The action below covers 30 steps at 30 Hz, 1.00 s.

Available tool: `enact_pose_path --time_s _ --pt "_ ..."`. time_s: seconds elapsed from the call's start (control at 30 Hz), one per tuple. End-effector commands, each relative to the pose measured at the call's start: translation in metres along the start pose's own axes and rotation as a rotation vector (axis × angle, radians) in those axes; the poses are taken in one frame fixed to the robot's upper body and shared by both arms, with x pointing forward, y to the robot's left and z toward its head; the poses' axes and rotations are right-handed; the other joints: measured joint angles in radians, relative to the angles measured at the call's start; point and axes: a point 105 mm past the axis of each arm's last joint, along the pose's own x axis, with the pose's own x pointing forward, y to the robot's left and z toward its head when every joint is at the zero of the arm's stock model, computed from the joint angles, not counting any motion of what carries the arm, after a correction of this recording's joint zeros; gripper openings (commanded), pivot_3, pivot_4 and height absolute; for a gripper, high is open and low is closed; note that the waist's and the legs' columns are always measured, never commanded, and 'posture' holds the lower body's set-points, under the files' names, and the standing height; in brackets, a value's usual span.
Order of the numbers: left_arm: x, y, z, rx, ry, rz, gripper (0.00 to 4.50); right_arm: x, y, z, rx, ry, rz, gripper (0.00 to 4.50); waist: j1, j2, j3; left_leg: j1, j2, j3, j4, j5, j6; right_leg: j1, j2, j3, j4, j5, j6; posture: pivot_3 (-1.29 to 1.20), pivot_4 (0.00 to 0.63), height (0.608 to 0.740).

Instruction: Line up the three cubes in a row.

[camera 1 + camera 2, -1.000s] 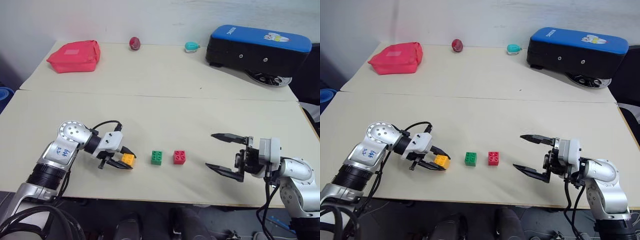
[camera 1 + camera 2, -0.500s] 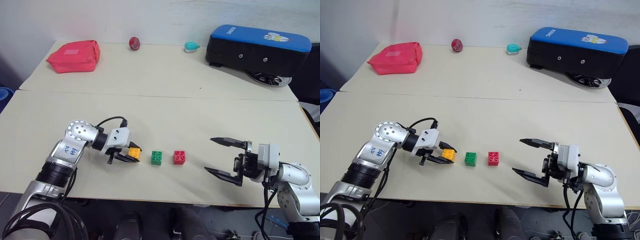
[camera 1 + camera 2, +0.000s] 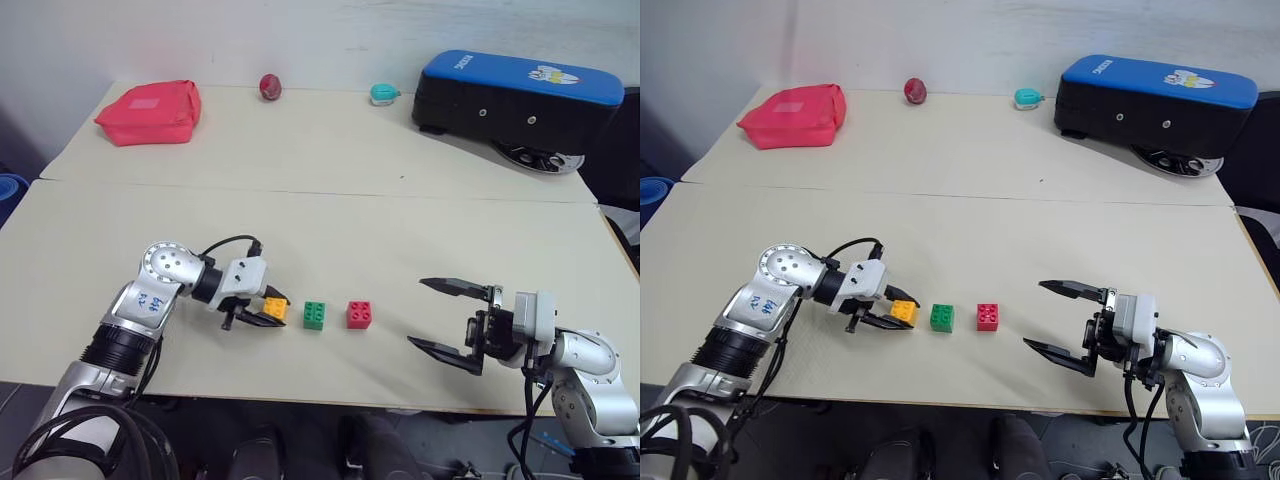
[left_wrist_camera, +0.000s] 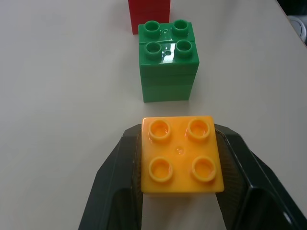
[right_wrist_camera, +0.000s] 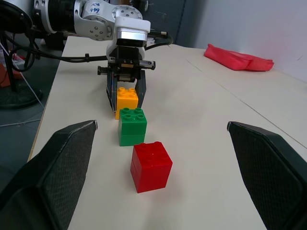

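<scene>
Near the table's front edge my left gripper (image 3: pixel 266 311) is shut on the orange-yellow cube (image 3: pixel 273 307), its black fingers (image 4: pixel 120 167) pressed against both sides. Just right of it sits the green cube (image 3: pixel 314 315), a small gap apart, and then the red cube (image 3: pixel 359 314), the three roughly in one line across the table. In the left wrist view the orange-yellow cube (image 4: pixel 181 154) lies straight before the green cube (image 4: pixel 168 61). My right gripper (image 3: pixel 445 320) hovers open at the right of the red cube, nothing between its fingers.
A red pouch (image 3: pixel 148 111) lies at the back left. A dark red egg-shaped ball (image 3: pixel 268 86) and a small teal toy (image 3: pixel 382 94) sit along the back edge. A black case with a blue lid (image 3: pixel 515 95) stands at the back right.
My left gripper has carried the orange-yellow cube to the right, close to the green cube. The right gripper has stayed where it was, open.
</scene>
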Motion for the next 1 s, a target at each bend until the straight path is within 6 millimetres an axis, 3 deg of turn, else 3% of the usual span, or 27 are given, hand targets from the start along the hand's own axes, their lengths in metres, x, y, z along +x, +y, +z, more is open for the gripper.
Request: enact_pose_path --time_s 0.03,0.17,0.37,0.47,0.57,0.73,0.93,1.0 --pt "0.003 -0.003 0.003 0.015 -0.001 -0.01 1.51 0.001 0.0 0.002 -0.01 -0.017 0.003 4.5 0.0 0.0 0.0 0.0 0.0 0.0 0.0 0.0 0.0 0.0 0.0 0.0 0.0 0.0 0.0 0.0 0.15 0.74" --pt "0.002 -0.005 -0.001 0.004 0.021 -0.005 1.51 0.001 0.0 0.001 -0.009 -0.018 0.004 4.5 0.001 0.0 0.0 0.0 0.0 0.0 0.0 0.0 0.0 0.0 0.0 0.0 0.0 0.0 0.0 0.0 0.15 0.74" --pt "-0.005 -0.003 0.004 0.016 0.003 0.033 3.35 0.001 0.0 0.0 -0.009 -0.021 0.005 4.5 0.0 0.0 0.0 0.0 0.0 0.0 0.0 0.0 0.0 0.0 0.0 0.0 0.0 0.0 0.0 0.0 0.15 0.74" --pt "-0.018 -0.004 0.01 0.003 -0.043 0.076 4.24 0.001 -0.001 0.0 -0.012 -0.025 0.003 4.5 -0.001 0.0 0.0 0.0 0.0 0.0 0.0 0.0 0.0 0.0 0.0 0.0 0.0 0.0 0.0 0.0 0.15 0.74" --pt "-0.045 -0.014 0.004 -0.028 -0.043 0.126 4.24 -0.003 -0.006 0.001 -0.019 -0.023 -0.001 4.5 -0.008 0.0 0.0 0.0 0.001 0.0 -0.001 0.0 0.0 0.0 0.0 0.001 0.0 0.0 0.0 0.0 0.15 0.74" --pt "-0.098 -0.043 -0.023 -0.106 -0.017 0.245 4.24 -0.02 -0.01 0.001 -0.03 0.042 0.028 4.5 -0.004 0.001 0.001 0.001 0.001 0.0 -0.002 0.0 0.0 0.0 0.0 0.001 0.0 0.0 -0.001 0.0 0.15 0.74" --pt "-0.161 -0.061 -0.03 -0.15 -0.001 0.474 4.24 -0.055 -0.022 0.007 -0.097 0.276 0.109 4.5 0.003 0.001 0.001 0.0 0.0 -0.002 -0.001 -0.005 0.008 0.001 -0.004 -0.002 -0.002 0.0 -0.001 0.0 0.15 0.74" --pt "-0.172 -0.064 -0.028 -0.133 0.014 0.523 4.24 -0.062 -0.027 0.013 -0.09 0.308 0.119 4.5 0.002 0.002 0.001 0.0 -0.001 -0.002 -0.001 -0.005 0.008 0.001 -0.004 -0.002 -0.002 0.0 -0.001 0.0 0.15 0.74"
